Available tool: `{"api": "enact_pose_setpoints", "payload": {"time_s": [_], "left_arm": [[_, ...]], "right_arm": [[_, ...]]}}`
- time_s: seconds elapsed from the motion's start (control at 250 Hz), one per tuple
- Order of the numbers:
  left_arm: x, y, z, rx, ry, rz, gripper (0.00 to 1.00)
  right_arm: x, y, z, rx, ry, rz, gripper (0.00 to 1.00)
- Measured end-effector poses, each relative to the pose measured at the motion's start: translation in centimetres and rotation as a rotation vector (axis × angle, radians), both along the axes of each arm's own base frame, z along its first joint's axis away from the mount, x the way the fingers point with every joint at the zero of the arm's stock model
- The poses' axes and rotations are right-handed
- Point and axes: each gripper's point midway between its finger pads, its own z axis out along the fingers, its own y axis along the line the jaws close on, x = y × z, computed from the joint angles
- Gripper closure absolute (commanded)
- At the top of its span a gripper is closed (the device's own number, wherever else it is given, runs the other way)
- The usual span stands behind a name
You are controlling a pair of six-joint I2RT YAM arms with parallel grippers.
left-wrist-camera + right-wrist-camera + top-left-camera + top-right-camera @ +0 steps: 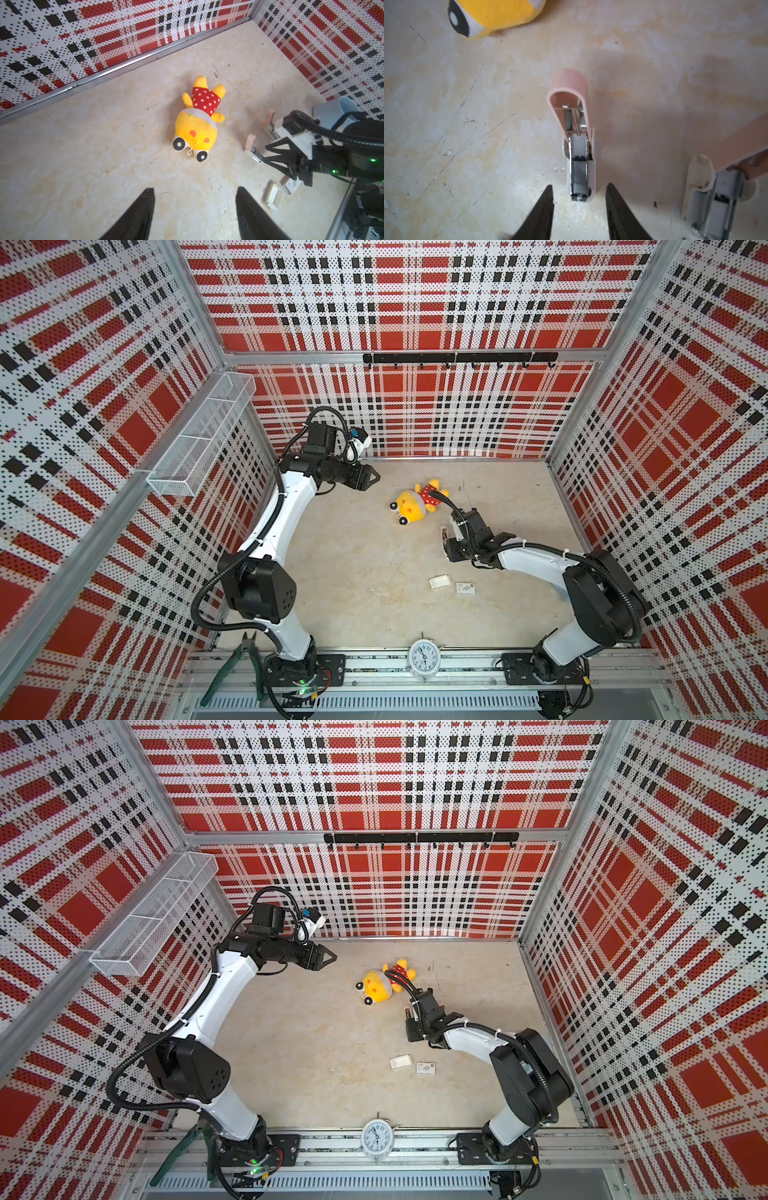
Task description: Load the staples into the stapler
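Right claw (579,185): jaws partly apart, pointing down at the table (467,145). Nothing is between the pads. The front end of the stapler (580,166) lies in the gap by my fingertips (548,199). A sliver of table shows on either side, so I am not touching it.

Stapler: flat on its white base, pink lid (569,87) swung open away from my claw, channel facing up. Between the bright rails sits a flat grey strip that I take for the staples (578,176). The view is too soft to be sure.

Second stapler (699,172): just beside the first, also open with its pink lid raised. It is partly cut off at the edge of my right wrist view.

Left claw (195,204): raised above the table towards the back wall, well apart from both staplers. Jaws apart, empty. Its wrist view shows the two staplers side by side under my right claw. The plush toy (197,128) lies near them, and a pale mug (336,110) is partly hidden by my right arm.

In both top views a small open tray (439,581) and a white box (465,588) with grey print lie side by side on the table. They are nearer the front rail than the staplers and apart from both claws.
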Motion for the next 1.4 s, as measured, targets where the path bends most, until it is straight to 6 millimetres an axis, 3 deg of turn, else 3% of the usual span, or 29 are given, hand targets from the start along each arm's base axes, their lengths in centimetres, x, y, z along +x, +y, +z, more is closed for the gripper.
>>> {"api": "enact_pose_setpoints", "payload": {"time_s": [0.384, 0.64, 1.008, 1.153, 1.401], "left_arm": [[-0.8, -0.3, 0.1, -0.010, 0.002, -0.030, 0.35], [-0.9, -0.3, -0.2, -0.006, 0.007, -0.033, 0.35], [-1.3, 0.1, 0.0, -0.006, 0.004, -0.031, 0.34], [-1.1, 1.2, 0.1, -0.013, 0.005, -0.011, 0.34], [-1.0, 5.0, -0.7, 0.005, 0.024, 0.054, 0.34]], "right_arm": [[0.3, 0.4, -2.7, -0.018, 0.037, 0.014, 0.61], [0.8, 1.2, -2.7, -0.010, 0.029, 0.053, 0.70], [1.8, 3.2, -2.6, 0.010, 0.007, 0.151, 0.72], [1.5, 5.8, -2.5, 0.015, -0.002, 0.251, 0.70], [-0.1, 10.8, -2.5, 0.013, 0.001, 0.442, 0.66]]}}
